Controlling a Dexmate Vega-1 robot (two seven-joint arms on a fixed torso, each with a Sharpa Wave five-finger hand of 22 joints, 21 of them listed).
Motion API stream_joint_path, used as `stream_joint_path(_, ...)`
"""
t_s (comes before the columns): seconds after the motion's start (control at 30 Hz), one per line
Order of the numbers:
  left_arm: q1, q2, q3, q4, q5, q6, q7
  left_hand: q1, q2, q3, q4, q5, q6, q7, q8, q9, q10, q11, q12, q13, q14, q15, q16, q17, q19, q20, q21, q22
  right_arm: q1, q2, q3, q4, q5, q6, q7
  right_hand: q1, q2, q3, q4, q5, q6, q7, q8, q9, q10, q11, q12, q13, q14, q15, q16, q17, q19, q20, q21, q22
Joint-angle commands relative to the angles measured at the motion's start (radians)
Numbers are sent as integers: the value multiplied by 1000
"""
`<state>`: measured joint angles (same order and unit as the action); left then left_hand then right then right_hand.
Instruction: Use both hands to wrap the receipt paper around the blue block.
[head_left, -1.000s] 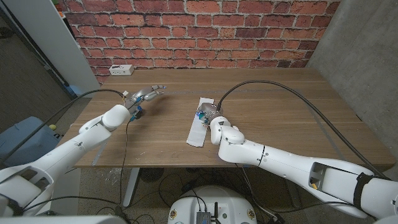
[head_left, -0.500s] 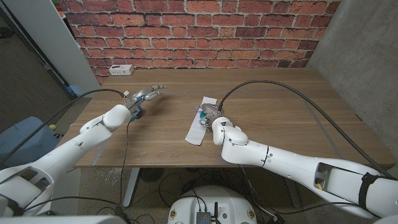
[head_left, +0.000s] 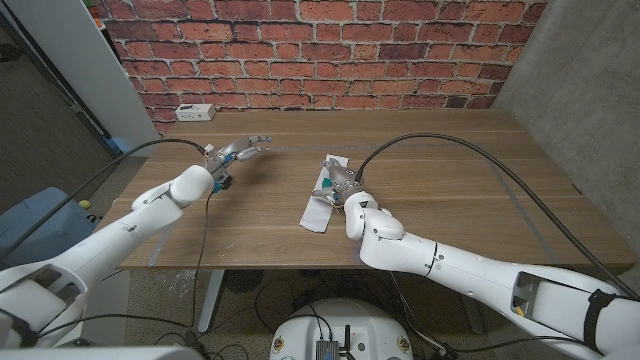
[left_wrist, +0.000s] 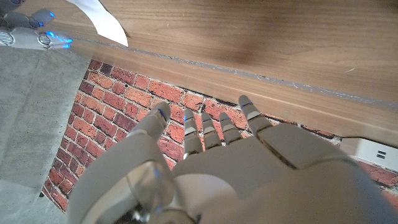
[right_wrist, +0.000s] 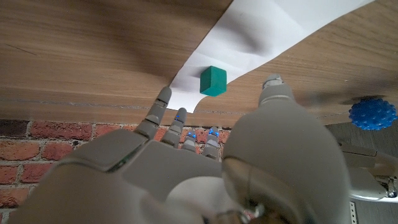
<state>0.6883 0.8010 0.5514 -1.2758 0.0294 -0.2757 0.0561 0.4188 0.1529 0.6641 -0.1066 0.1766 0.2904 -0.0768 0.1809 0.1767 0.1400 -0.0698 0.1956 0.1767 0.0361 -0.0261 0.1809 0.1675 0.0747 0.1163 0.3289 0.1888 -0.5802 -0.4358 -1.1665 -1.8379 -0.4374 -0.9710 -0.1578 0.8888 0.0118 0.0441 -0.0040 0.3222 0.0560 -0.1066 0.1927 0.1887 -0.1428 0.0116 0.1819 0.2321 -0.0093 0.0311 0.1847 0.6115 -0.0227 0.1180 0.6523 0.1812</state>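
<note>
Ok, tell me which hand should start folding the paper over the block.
The right hand: it hovers directly over the receipt paper, with the block just ahead of its fingertips. The left hand is open and well off to the side, apart from the paper.

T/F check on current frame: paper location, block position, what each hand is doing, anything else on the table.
1. The block sits on the receipt paper. True.
2. The block is red. False: in the right wrist view it looks teal-green.
3. The left hand grips the paper. False: it holds nothing, fingers spread, well apart from the paper.
4. The right hand is over the far part of the paper. True.
5. A white power strip lies near the table's far left corner. True.
6. The paper is already wrapped around the block. False: it lies spread on the table, not yet wrapped.
</note>
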Motion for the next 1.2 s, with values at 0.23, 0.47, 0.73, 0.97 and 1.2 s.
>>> stream_joint_path(0.23,-6,3,4,-13,12,10,-7,4,-5,-2,-9,3,-5,1,-3,3,-11,5,-5,2,0,-20,-2,0,10,2,-2,2,165,14,-110,0,77,-257,175,-75,22,-39,28,-2,-20,30,-5,9,-98,31,10,7,-205,55,-3,-28,-200,64,-117,-1)
stream_joint_path(0.47,-14,0,6,-7,13,6,-10,4,-3,-6,-11,3,-8,2,-3,3,-10,5,-4,2,-1,-22,-2,0,12,1,-2,2,272,20,-189,25,157,-331,216,-112,15,-62,41,-6,-26,51,0,11,-145,51,10,8,-274,61,-3,-46,-254,87,-157,0)
stream_joint_path(0.73,-18,-5,7,-1,15,4,-8,3,-1,-11,-13,3,-13,1,-3,3,-14,6,-5,2,-2,-23,-2,1,13,1,-3,2,424,9,-306,58,267,-325,295,-113,11,-68,39,-6,-11,47,7,11,-151,54,15,9,-293,67,-1,-55,-256,86,-165,0)
stream_joint_path(0.97,-19,-6,7,1,14,4,-6,0,-1,-17,-13,2,-16,-1,-3,3,-17,5,-5,2,-2,-24,-2,1,14,0,-4,3,543,4,-427,79,303,-283,348,-114,9,-73,38,-5,-11,44,6,12,-144,53,22,9,-288,64,6,-62,-247,83,-167,1)
stream_joint_path(1.2,-13,-2,3,-10,13,7,-2,-6,-2,-26,-11,1,-18,-2,-2,3,-18,7,-4,3,-3,-26,-1,2,14,-1,-5,3,614,-2,-509,93,301,-223,393,-105,10,-74,32,-1,-4,42,9,12,-129,46,31,9,-273,56,14,-72,-230,76,-168,1)
